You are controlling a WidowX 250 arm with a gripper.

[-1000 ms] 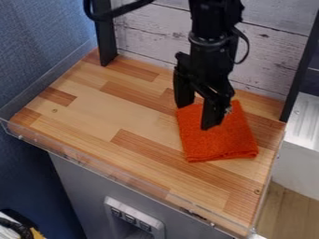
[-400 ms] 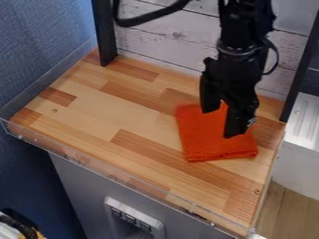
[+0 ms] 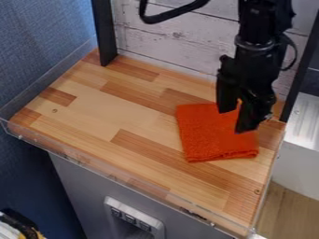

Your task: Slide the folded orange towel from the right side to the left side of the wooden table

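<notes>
Over the right-hand far part of the wooden worktop, camera view: black gripper points down, its two fingers parted, nothing held. Orange cloth lies flat, roughly square, on the worktop right of centre, partly beneath the gripper; contact between them cannot be determined. Whitewashed plank panel stands behind, black post at its left. Clear rim borders the near edge.

The cloth is orange-red, the wall blue, perhaps flecked.
</notes>
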